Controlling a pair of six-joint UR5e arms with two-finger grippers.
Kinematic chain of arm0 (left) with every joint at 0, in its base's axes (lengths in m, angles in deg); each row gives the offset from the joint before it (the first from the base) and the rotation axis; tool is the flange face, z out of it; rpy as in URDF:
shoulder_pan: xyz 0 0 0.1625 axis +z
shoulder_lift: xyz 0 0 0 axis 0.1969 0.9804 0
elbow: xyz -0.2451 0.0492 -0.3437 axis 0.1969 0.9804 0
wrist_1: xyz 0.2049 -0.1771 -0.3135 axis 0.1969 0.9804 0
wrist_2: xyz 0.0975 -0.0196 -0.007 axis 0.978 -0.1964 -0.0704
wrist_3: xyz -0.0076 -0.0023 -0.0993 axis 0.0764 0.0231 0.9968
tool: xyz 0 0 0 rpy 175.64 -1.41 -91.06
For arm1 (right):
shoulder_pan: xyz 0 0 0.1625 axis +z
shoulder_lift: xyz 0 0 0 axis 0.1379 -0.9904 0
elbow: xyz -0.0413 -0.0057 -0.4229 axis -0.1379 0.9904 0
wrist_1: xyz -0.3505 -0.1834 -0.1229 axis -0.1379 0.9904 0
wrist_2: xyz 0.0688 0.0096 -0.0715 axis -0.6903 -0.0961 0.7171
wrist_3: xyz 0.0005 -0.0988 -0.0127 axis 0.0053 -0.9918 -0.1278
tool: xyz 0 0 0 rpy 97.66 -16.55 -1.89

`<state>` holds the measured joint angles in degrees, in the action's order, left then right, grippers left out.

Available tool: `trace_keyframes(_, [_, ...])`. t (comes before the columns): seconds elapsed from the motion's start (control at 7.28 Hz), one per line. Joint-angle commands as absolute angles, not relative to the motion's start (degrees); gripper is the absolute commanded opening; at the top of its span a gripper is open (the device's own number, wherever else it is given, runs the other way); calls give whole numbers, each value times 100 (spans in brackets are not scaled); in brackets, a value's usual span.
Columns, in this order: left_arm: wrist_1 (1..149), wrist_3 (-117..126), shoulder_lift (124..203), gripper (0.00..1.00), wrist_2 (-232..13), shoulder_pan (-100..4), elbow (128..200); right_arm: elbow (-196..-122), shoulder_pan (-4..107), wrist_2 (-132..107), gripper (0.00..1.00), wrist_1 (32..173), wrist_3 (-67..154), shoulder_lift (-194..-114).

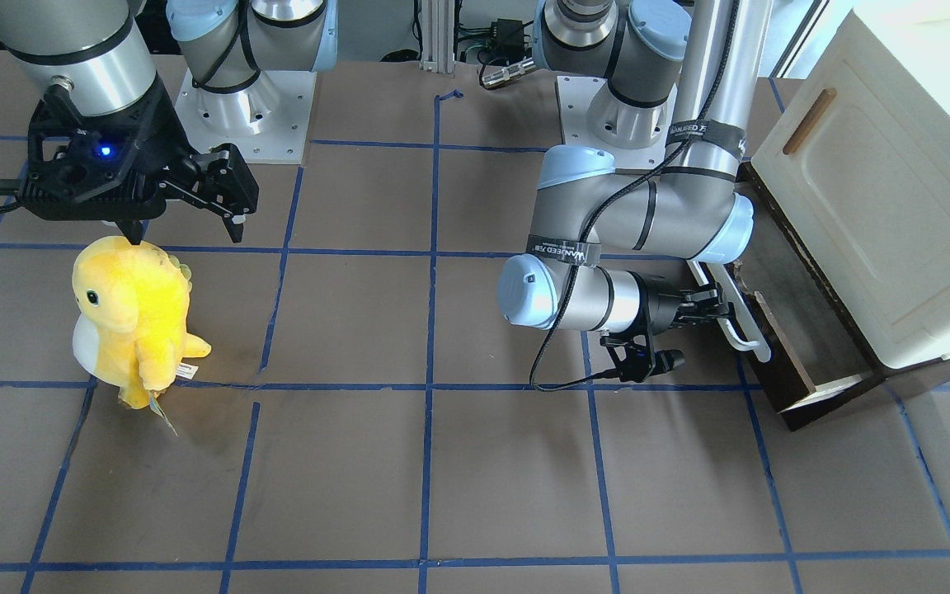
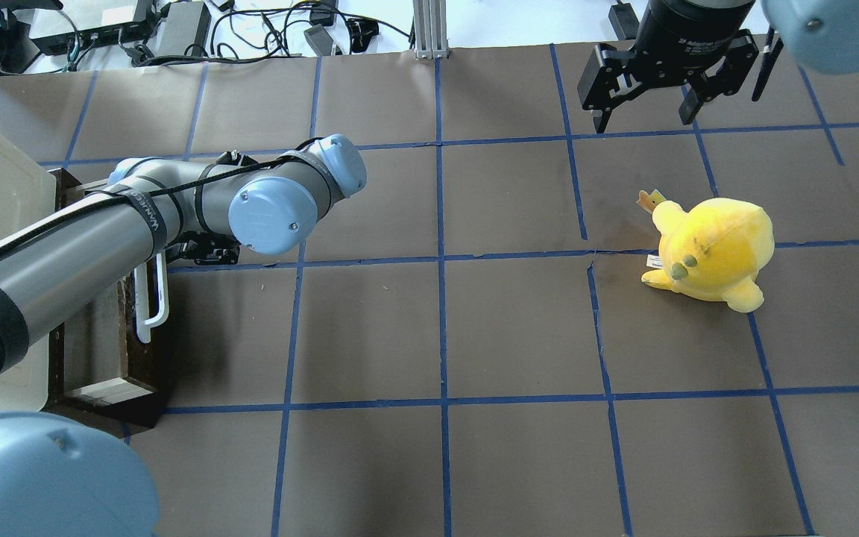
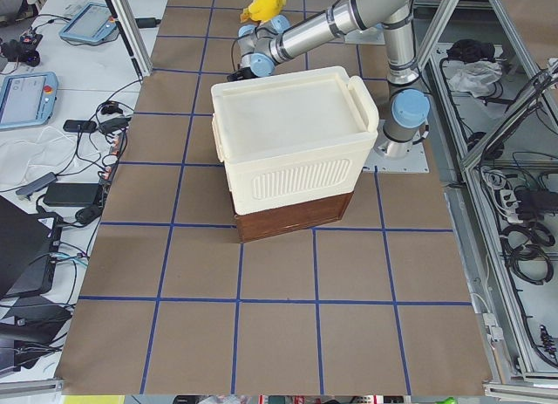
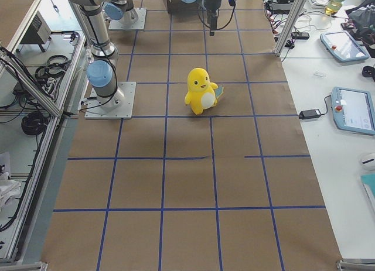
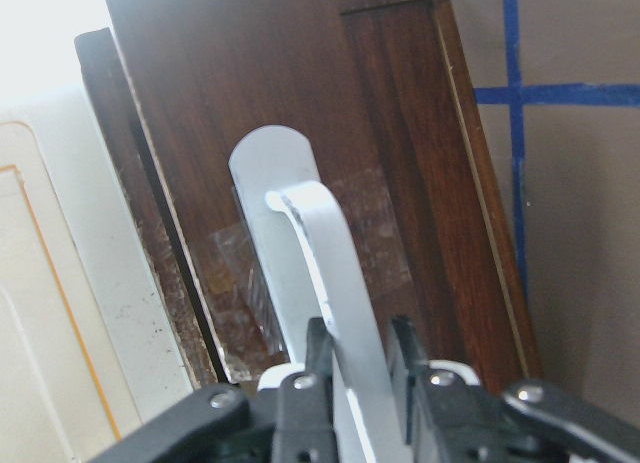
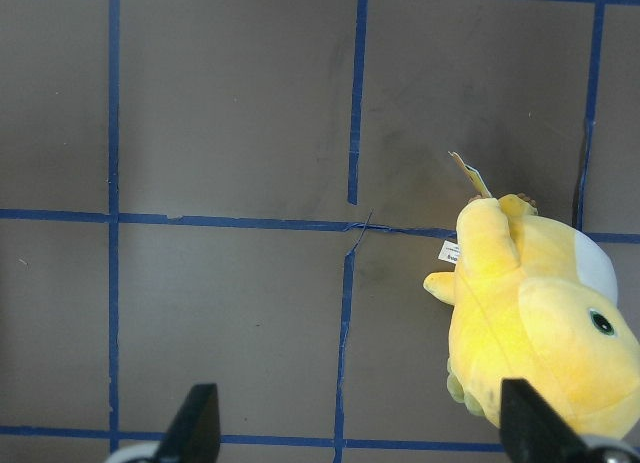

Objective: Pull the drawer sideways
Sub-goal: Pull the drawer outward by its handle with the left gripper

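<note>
Worktop (image 2: 474,335), overhead view: cream cabinet (image 1: 895,206) at 9 o'clock, with the drawer (image 1: 782,355) under it standing partly out toward 3 o'clock. Yellow plush toy (image 2: 713,250) at 3 o'clock. Right claw (image 2: 644,119) spread wide, hanging at 1 o'clock, clear of the toy. Left claw (image 5: 358,338) clamped on the drawer's white bar handle (image 5: 335,273).

Left arm (image 2: 64,253): silver-grey tubes, pale blue joint caps (image 2: 273,216) with small screws (image 2: 293,226). Black cable (image 1: 607,206) runs along it behind the left claw (image 1: 718,307), bound by black straps (image 1: 562,250) with white lettering. Right arm (image 1: 79,49): same finish. Right claw (image 1: 186,219): black, angular, blue light (image 1: 102,151) lit on the housing (image 1: 71,186) above it.
</note>
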<state>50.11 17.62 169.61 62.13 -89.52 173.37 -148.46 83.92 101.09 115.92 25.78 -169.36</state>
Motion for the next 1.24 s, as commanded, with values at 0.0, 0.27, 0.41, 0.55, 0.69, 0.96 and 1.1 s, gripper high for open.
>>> trace_keyframes(0.0, [5007, 1752, 16963, 28, 6193, -8989, 17326, -14846, 8392, 10109, 100, 11592, 2578, -16936])
trace_keyframes(0.27, [4981, 1752, 16954, 28, 6149, -9007, 17309, -14846, 8392, 10109, 100, 11592, 2569, -16936])
trace_keyframes(0.41, [4981, 1743, 16954, 28, 6149, -9094, 17231, -14846, 8392, 10109, 100, 11592, 2578, -16936])
trace_keyframes(0.55, [4981, 1743, 16963, 28, 6088, -9130, 17212, -14846, 8392, 10109, 100, 11592, 2578, -16936])
trace_keyframes(0.69, [4990, 1743, 16963, 28, 6078, -9139, 17212, -14846, 8392, 10109, 100, 11592, 2569, -16936])
trace_keyframes(0.96, [4981, 1752, 16971, 28, 6070, -9147, 17212, -14846, 8392, 10109, 100, 11592, 2578, -16936])
trace_keyframes(1.1, [4981, 1743, 16971, 28, 6078, -9156, 17212, -14846, 8392, 10109, 100, 11592, 2578, -16936])
